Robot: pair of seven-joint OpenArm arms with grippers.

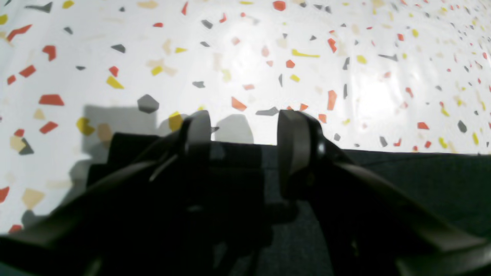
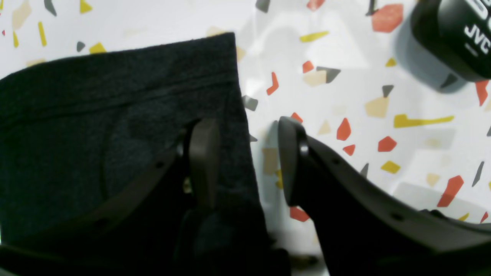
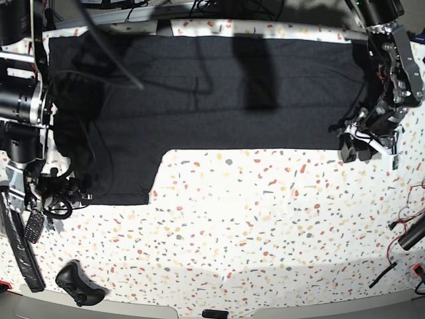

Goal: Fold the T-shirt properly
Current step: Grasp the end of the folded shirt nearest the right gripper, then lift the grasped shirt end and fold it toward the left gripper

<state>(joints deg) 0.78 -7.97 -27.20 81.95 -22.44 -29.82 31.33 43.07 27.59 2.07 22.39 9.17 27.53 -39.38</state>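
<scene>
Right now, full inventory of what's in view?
T-shirt: one, black, spread flat across the far half of the table.
Table: one, white with red, yellow and grey flecks.
Game controller: one, black, near edge toward the base view's left.
Remote: one, black, at that view's left edge.
Cables: a few, dark, at its right edge.
Left gripper: open, at the shirt's edge.
Right gripper: open, astride a shirt corner.
</scene>
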